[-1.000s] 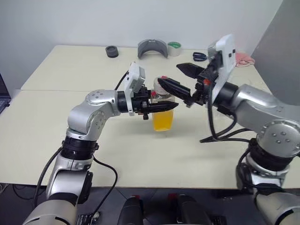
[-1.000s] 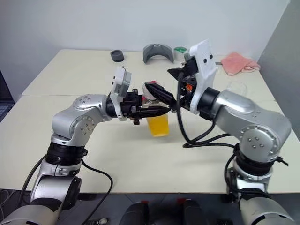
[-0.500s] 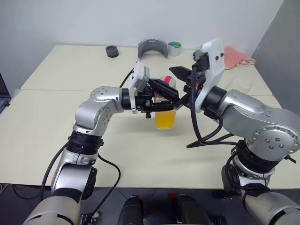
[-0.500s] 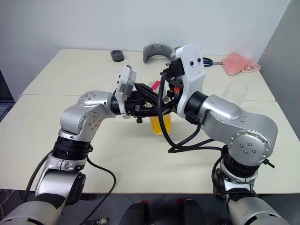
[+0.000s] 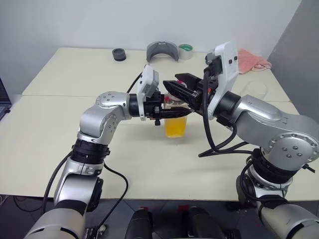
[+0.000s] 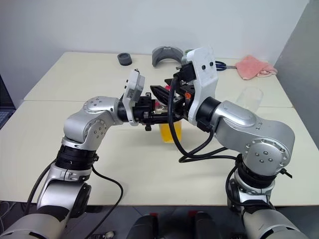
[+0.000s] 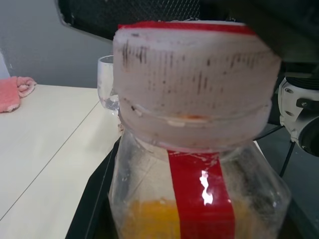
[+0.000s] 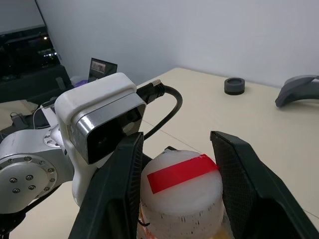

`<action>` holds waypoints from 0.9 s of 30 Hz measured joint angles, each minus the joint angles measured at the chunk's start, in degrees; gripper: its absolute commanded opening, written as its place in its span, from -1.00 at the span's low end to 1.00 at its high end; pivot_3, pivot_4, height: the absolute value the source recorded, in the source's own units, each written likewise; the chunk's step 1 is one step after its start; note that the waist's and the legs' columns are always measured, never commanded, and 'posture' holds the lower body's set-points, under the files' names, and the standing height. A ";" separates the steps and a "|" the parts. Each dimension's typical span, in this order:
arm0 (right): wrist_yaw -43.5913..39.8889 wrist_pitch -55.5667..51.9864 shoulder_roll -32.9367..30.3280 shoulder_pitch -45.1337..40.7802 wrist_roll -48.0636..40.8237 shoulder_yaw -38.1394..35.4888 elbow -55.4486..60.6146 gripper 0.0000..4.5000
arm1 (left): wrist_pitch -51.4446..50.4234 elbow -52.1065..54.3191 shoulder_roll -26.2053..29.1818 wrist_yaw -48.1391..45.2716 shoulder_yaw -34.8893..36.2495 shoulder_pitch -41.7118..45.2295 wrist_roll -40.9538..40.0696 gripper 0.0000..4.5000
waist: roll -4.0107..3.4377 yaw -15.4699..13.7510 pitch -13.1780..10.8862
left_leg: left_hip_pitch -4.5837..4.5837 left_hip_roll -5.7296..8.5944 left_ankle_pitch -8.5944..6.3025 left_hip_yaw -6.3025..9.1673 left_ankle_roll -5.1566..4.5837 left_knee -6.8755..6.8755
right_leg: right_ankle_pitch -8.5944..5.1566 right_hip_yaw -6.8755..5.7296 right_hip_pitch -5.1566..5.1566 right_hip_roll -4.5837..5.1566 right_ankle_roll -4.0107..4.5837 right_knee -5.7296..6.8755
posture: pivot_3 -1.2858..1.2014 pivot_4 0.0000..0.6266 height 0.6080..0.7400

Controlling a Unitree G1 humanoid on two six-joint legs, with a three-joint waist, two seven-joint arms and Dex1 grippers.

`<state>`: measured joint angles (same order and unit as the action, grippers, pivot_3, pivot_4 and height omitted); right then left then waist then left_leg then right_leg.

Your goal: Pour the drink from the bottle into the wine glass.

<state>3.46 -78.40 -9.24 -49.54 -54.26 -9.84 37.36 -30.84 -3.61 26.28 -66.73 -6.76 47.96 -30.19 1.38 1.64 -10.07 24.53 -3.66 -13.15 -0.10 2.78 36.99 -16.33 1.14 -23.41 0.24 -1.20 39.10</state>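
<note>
1. The small clear plastic bottle (image 5: 175, 119) with a squarish body and a red-and-white label strip is upright near the middle of the cream table (image 5: 75, 144); I cannot tell whether its base is on the table top or above it.
2. The translucent orange-yellow drink (image 5: 175, 127) fills the lower part of the bottle.
3. In the wrist views the bottle's cap (image 8: 182, 191) looks whitish with a red strip running over its top.
4. The left gripper (image 5: 172, 113) comes from the left side and points level; its two black fingers are clamped on the bottle's body just below the neck.
5. The right gripper (image 8: 179, 186) comes from the right side, a little higher. Its two black fingers (image 8: 122, 184) stand on both sides of the cap, very near to it, but I cannot tell if they already press on it.
6. The clear stemmed wine glass (image 6: 249, 98) stands upright on the right part of the table, behind the right arm and well apart from the bottle.
7. At the far edge of the table lie a black round ring (image 5: 119, 54), a grey curved piece (image 5: 162, 51), a roll of tape (image 5: 185, 51) and a pink cloth (image 5: 251, 60).
</note>
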 measured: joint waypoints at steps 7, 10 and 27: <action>-10.60 5.98 -8.75 -0.02 -0.53 2.20 -2.29 -0.20 | -0.30 2.40 0.07 0.33 -0.02 -0.04 -0.04 -0.14 | 0.00 0.00 0.00 | 0.02 0.01 0.00 0.01 0.00 0.00 | 0.00 -0.01 0.00 0.00 0.00 -0.04 | 0.03 -0.52 1.00; -21.31 12.50 -15.04 -0.11 0.79 4.70 -5.96 -0.20 | -0.56 3.60 0.11 0.37 -0.07 -0.08 -0.07 -0.14 | 0.00 -0.01 0.00 | 0.02 0.01 0.00 0.00 -0.01 0.00 | 0.00 -0.02 0.00 -0.01 0.00 -0.06 | 0.03 -0.52 1.00; -76.57 49.38 -16.54 -10.57 18.43 18.49 -44.61 -0.20 | -4.79 9.18 1.64 2.65 2.47 -4.56 -0.95 -0.14 | -0.04 -0.02 -0.04 | -0.01 -0.01 0.01 -0.01 -0.03 0.02 | 0.00 -0.02 0.00 -0.04 0.01 -0.04 | 0.03 -0.52 1.00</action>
<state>-73.11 -29.02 -25.78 -60.11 -35.82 8.65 -7.25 -35.63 5.57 27.91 -64.08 -4.29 43.40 -31.15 1.35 1.63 -10.11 24.52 -3.67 -13.14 -0.11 2.75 37.01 -16.33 1.13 -23.41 0.20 -1.20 39.07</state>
